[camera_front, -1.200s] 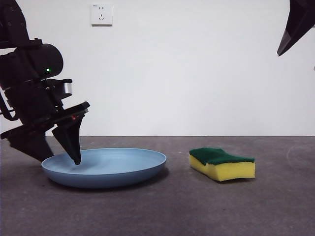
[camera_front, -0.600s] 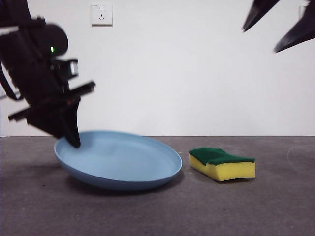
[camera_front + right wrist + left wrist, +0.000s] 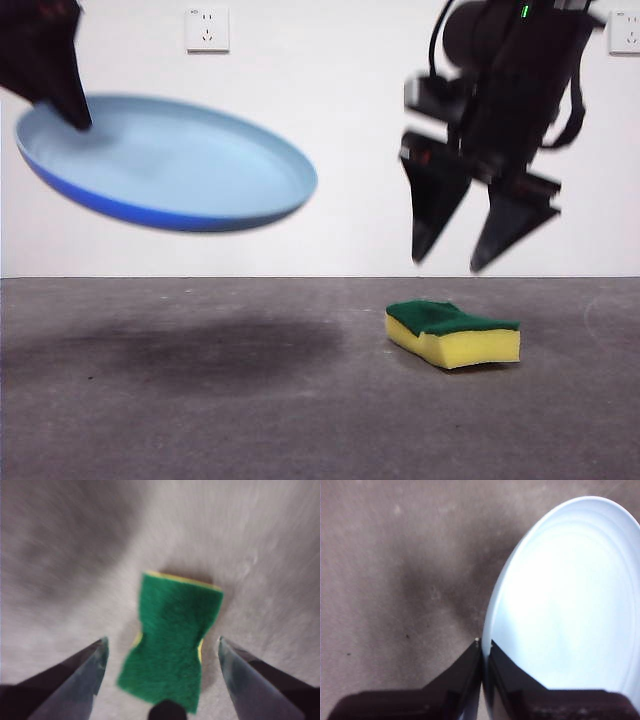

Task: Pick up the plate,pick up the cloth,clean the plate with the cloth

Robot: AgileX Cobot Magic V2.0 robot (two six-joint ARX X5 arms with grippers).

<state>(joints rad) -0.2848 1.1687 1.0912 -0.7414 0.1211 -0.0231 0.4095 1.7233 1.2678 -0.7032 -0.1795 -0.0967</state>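
The light blue plate (image 3: 170, 165) hangs tilted in the air at the upper left of the front view, well above the table. My left gripper (image 3: 72, 112) is shut on its rim; the left wrist view shows the jaws (image 3: 484, 645) pinching the plate's edge (image 3: 570, 605). The cloth, a yellow sponge with a green top (image 3: 452, 334), lies on the table at the right. My right gripper (image 3: 448, 264) is open and hangs just above it; the right wrist view shows the sponge (image 3: 172, 647) between the spread jaws (image 3: 162, 647), untouched.
The dark grey table (image 3: 250, 400) carries the plate's shadow at the left. A white wall with a socket (image 3: 206, 29) stands behind.
My left gripper has lifted the plate off the table, up and to the left. My right gripper has come down from the top right corner to just above the sponge.
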